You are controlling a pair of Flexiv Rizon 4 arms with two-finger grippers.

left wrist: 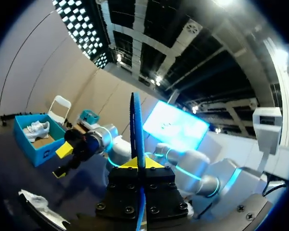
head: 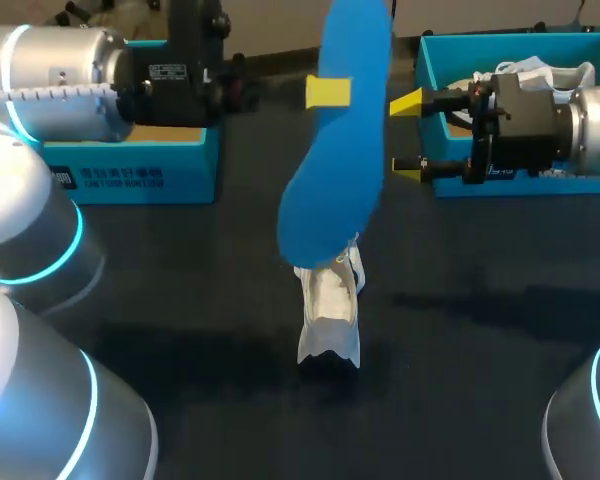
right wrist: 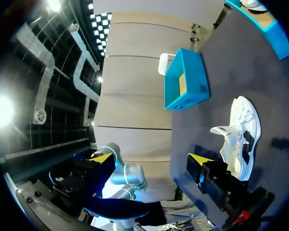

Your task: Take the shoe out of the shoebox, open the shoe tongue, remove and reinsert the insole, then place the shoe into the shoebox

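Head view: the left arm comes in from the upper left, its gripper reaching level toward the middle and clamped on the blue insole. 1 yellow tip shows on the insole's near face. The left wrist view sees the insole edge-on, pinched between the 2 fingers of that gripper.

The insole stands nearly upright above the desk, with its narrow end up and its broad end down. The broad end is over the shoe; I cannot tell whether they touch.

The right arm comes in level from the right. Its gripper is spread wide and holds nothing, just beside the insole.

The shoe is white with dark patches. It sits on the desk near the middle, with its tongue raised from the opening in the right wrist view.

A blue box sits at the far left. Another box at the far right holds a 2nd white shoe.
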